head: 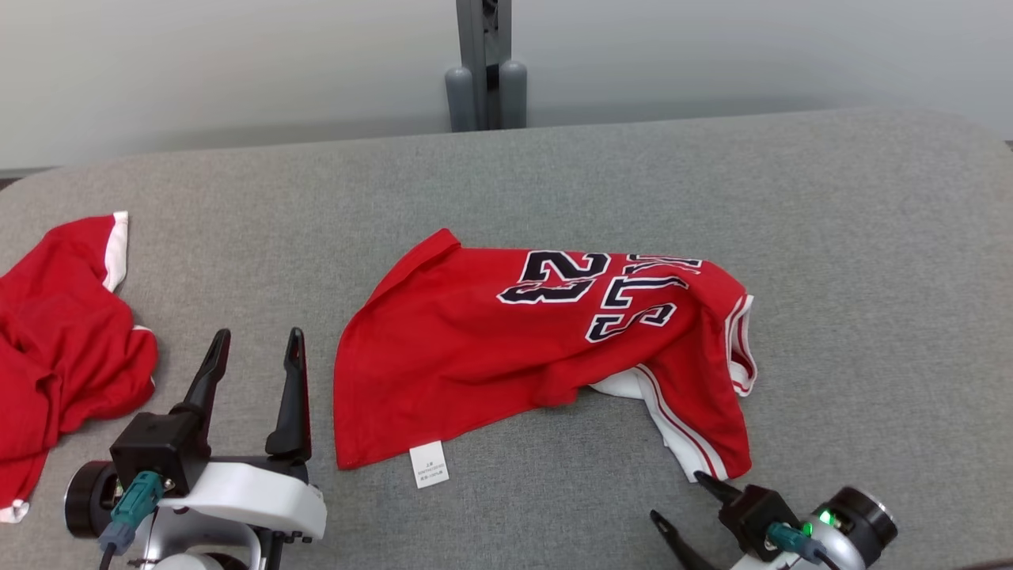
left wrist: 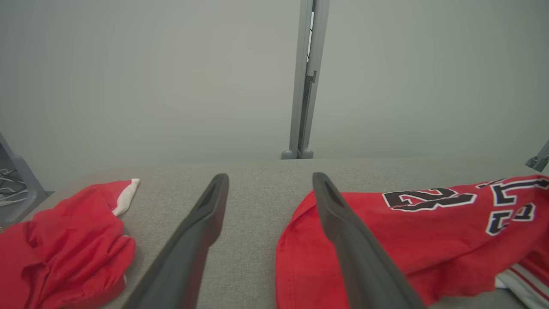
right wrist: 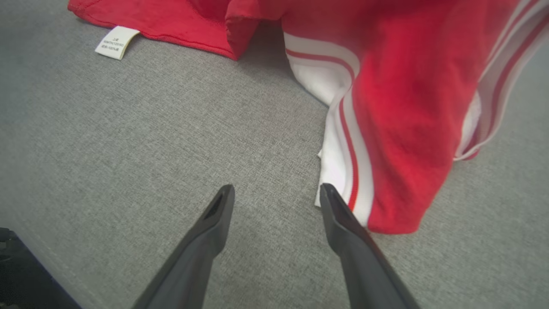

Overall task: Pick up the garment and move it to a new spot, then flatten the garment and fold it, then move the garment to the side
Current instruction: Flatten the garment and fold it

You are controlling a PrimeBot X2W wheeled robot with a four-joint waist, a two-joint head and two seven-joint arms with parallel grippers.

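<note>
1 red jersey [head: 475, 356], long axis left-right, hem leftward, left end effector [head: 259, 336] spread, right end effector [head: 678, 497] spread

two red garments: numbered jersey [head: 506, 356] and crumpled shirt [head: 63, 340]; two claws, left claw [head: 259, 334] and right claw [head: 675, 495]; one white label [head: 429, 465].

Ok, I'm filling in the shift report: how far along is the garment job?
Done: nothing evident; the jersey lies rumpled on the table. In hand: nothing; both arms' jaws stand open, empty, right ones by its striped hem. Left: pick up, flatten, fold, set aside.
</note>
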